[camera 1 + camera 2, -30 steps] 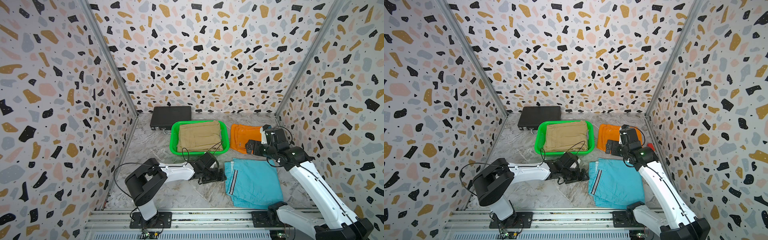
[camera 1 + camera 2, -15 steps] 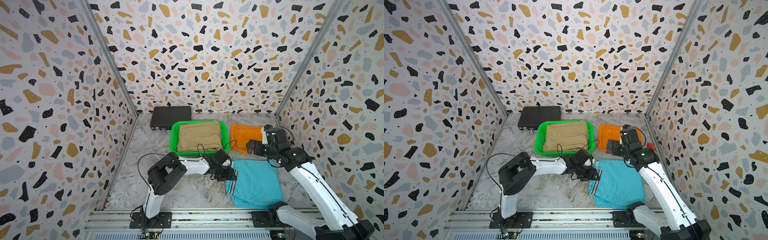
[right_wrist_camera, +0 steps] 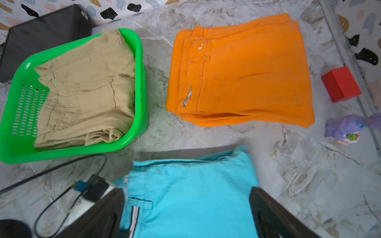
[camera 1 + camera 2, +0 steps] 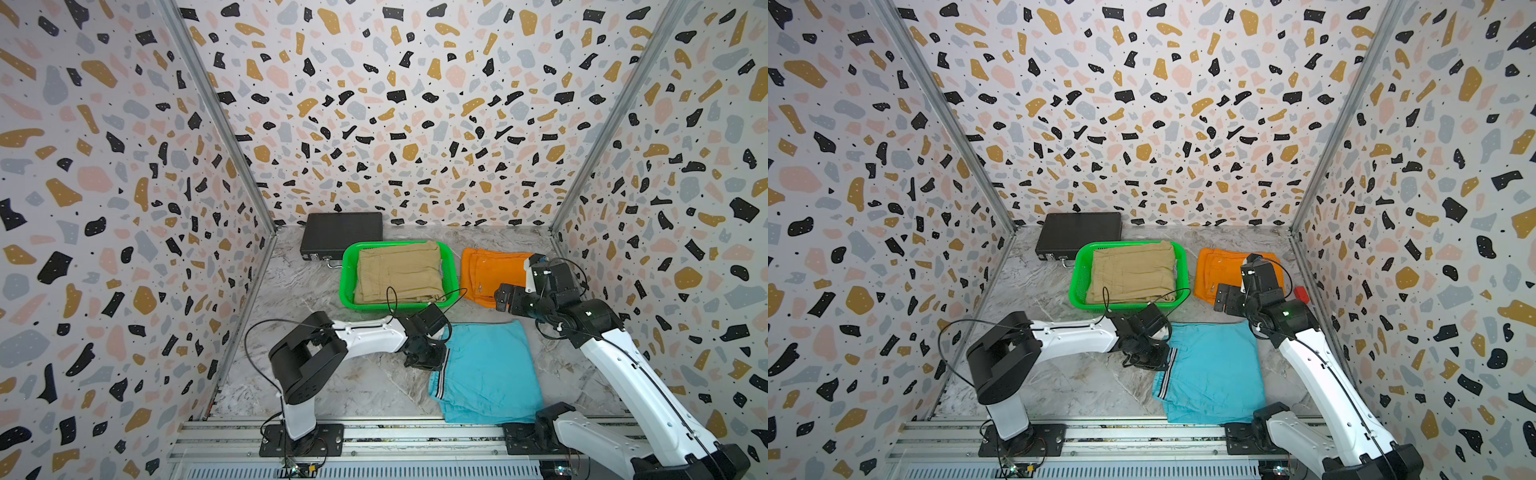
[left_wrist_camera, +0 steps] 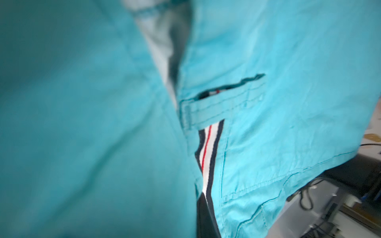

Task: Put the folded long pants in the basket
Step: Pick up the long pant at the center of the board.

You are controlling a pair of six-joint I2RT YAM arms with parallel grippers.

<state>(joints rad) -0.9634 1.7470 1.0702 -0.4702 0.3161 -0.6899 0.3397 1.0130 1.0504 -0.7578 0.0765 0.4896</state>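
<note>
L jaws clamped on turquoise pants [image 4: 486, 370] at striped edge, just front of basket [image 4: 343, 282] | R jaws wide, empty, beside basket | tip: lift high, clear rim, land atop tan pants [image 4: 399, 272]

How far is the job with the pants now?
Done: the tan pants lie in the green basket. In hand: the left gripper is shut on the striped edge of the turquoise pants on the table. Left: those and the orange pants beside the basket.

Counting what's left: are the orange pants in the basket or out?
Out. The orange pants lie folded on the table, beside the green basket; tan pants fill the basket.
</note>
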